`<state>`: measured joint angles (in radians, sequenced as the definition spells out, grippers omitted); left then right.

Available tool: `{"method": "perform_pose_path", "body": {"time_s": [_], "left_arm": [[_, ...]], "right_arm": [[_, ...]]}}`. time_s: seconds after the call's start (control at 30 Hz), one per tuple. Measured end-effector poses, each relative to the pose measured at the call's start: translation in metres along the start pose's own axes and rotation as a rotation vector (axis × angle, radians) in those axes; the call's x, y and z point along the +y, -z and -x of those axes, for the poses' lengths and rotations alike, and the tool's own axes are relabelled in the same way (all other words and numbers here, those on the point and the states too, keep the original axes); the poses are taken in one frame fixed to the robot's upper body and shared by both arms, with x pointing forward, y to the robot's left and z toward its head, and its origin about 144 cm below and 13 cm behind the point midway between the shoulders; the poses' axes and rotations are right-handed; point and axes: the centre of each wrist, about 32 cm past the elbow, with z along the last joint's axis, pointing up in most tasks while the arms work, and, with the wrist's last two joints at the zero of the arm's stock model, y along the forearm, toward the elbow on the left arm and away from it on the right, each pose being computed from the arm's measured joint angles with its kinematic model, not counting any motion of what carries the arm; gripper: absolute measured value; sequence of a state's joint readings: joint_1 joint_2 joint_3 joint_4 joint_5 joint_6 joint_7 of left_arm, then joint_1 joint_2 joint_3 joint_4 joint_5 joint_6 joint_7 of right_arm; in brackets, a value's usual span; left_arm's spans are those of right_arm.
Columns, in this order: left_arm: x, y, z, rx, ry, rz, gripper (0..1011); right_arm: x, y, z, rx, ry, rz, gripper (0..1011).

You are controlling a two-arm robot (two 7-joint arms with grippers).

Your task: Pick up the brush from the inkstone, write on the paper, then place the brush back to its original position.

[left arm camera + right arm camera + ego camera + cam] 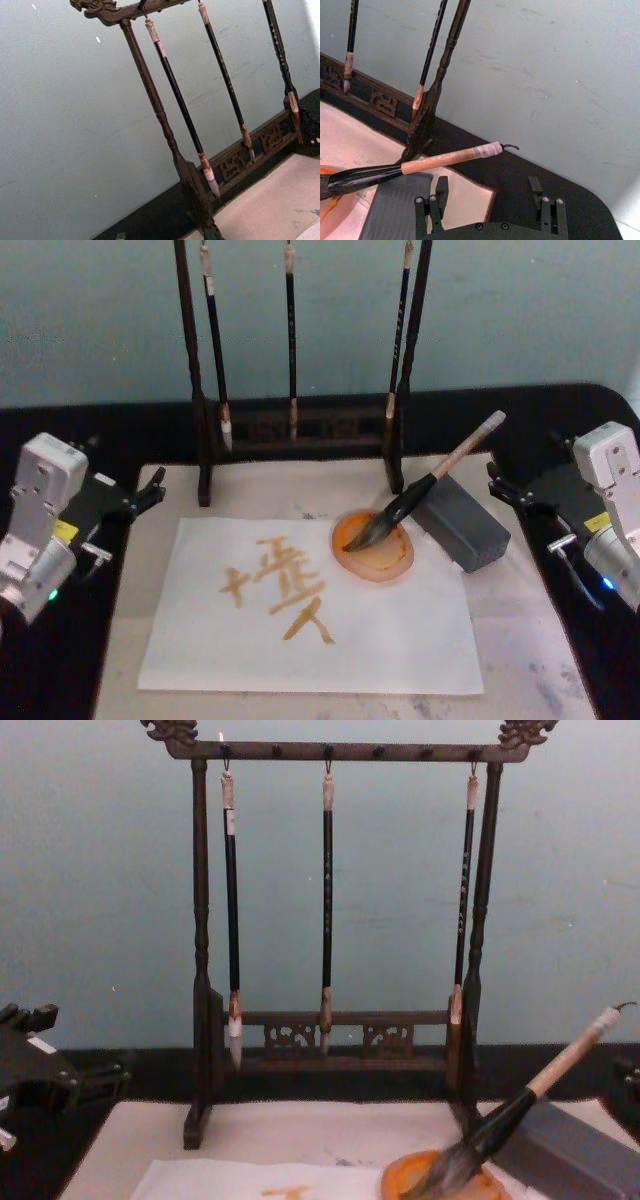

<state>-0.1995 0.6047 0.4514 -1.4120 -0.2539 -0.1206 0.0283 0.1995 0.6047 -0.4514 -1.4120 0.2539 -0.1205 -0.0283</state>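
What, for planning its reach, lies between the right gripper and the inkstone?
The dark grey block, with the brush leaning over it; the head view shows this.

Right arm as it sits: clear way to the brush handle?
Probably yes. The right gripper sits open beside the mat, and the brush leans its handle over the grey block toward it, nothing between. The rack post stands close behind. The left gripper is parked far left.

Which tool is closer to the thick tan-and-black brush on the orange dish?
Right. The right tool sits beside the handle end of the thick tan-and-black brush; the left tool is far off, across the white paper sheet.
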Motion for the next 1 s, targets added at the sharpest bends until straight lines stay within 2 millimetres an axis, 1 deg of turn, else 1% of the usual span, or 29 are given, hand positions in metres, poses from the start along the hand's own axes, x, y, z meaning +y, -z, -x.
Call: {"method": "perform_pose_path", "body": {"time_s": [0.6,0.73,1.0], "left_arm": [[0.000,0.000,0.000,0.000,0.000,0.000,1009],[0.000,0.000,0.000,0.000,0.000,0.000,1010],[0.000,0.000,0.000,0.000,0.000,0.000,1010]], "right_arm": [[-0.001,-0.001,0.000,0.004,-0.003,-0.002,1000],[-0.006,-0.005,-0.003,0.042,-0.020,-0.007,1000],[-0.028,-0.024,-0.012,0.195,-0.061,-0.018,1000]]}}
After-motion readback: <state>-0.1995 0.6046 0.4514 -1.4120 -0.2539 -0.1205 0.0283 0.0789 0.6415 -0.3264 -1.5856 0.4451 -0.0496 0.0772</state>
